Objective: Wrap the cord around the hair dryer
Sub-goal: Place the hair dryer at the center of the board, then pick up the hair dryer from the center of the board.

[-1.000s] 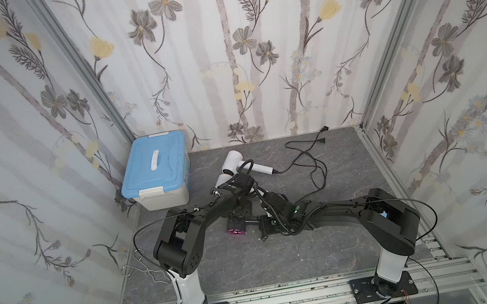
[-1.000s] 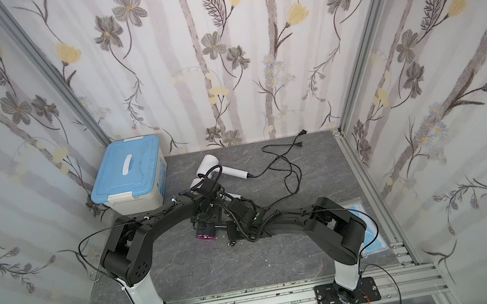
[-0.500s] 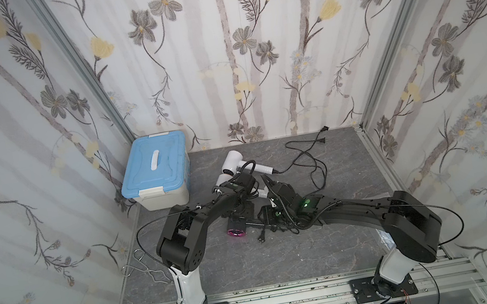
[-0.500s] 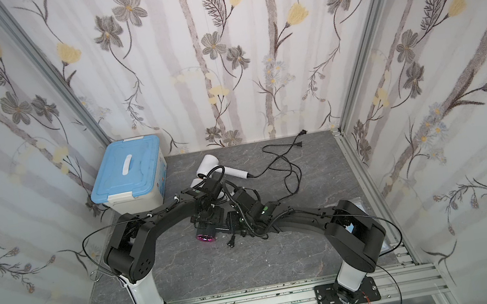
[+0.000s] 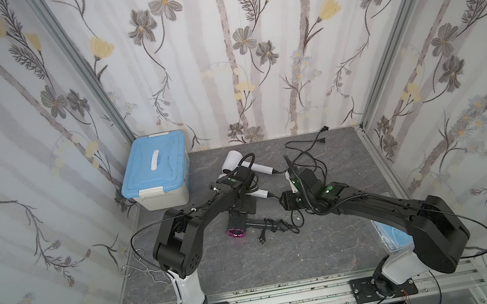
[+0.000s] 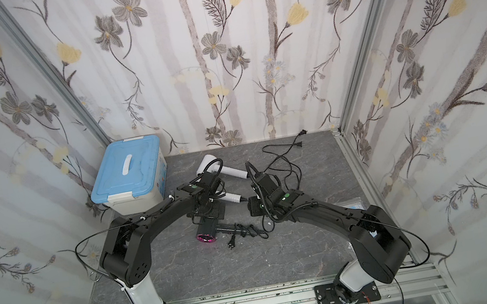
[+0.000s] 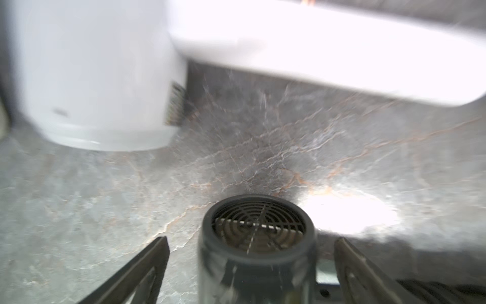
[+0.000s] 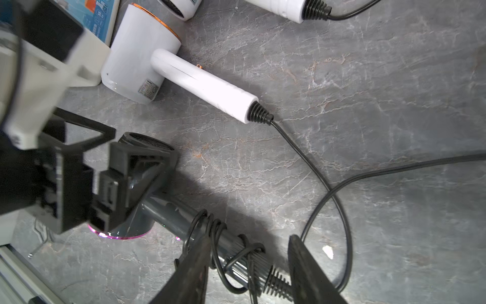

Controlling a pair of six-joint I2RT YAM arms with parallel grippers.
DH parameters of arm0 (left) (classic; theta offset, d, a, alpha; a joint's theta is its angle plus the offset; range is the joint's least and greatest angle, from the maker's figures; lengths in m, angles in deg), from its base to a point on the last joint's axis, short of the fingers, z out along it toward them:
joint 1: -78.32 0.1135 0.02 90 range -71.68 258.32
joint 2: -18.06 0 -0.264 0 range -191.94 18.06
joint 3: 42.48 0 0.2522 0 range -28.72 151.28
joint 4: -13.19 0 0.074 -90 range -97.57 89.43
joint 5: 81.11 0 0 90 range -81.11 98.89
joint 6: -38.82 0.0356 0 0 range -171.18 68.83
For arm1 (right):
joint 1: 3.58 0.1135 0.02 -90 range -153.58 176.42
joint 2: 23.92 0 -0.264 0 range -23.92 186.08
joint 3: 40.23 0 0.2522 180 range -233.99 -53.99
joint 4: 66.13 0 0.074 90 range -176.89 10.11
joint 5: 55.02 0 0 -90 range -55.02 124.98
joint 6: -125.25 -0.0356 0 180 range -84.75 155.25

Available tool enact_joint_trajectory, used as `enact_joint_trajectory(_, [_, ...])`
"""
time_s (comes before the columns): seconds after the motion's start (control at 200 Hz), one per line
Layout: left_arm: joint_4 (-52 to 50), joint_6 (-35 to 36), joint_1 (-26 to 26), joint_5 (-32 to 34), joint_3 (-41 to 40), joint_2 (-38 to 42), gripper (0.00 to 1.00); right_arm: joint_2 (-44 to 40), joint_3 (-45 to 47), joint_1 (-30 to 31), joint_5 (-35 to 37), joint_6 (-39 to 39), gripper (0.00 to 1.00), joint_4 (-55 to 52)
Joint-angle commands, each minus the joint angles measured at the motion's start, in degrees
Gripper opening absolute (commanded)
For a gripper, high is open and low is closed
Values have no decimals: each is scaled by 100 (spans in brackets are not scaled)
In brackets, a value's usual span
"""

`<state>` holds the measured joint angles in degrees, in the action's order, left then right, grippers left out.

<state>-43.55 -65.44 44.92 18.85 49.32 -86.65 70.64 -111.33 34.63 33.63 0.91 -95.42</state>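
At ten o'clock on the table [image 5: 287,262] we see a blue-lidded box [image 5: 155,171]. Near the centre our left gripper [image 7: 251,239] stands released, its jaws wide on either side of the barrel of the dark hair dryer [image 5: 237,225], touching neither side. The handle points toward three o'clock, with the cord [image 8: 218,234] coiled loosely around it and the plug [image 5: 262,239] at six o'clock of it. Our right gripper [image 8: 249,238] is released too, its jaws apart above the handle's end.
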Motion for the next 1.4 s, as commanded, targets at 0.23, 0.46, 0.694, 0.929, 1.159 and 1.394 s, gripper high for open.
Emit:
enact_joint_trajectory(0.23, [-1094,1006,424,332,1432,-22,100,-185,-137,-502,-241,885,56,-380])
enact_joint_trajectory(0.46, [-1357,1593,1027,-133,2693,-1119,100,-553,85,-526,-375,880,63,-608])
enact_joint_trajectory(0.694, [-1699,1963,1283,-657,2992,-1394,100,-869,442,-557,-314,728,64,-530])
enact_joint_trajectory(0.929, [-1706,1985,1334,-580,2558,-1412,100,-808,430,-578,-379,745,64,-425])
enact_joint_trajectory(1.159, [-1438,1920,1397,-319,2619,-1685,100,-867,543,-579,-396,731,63,-394])
enact_joint_trajectory(1.394, [-1411,1982,1406,-349,2857,-2103,100,-978,601,-618,-336,720,63,-423])
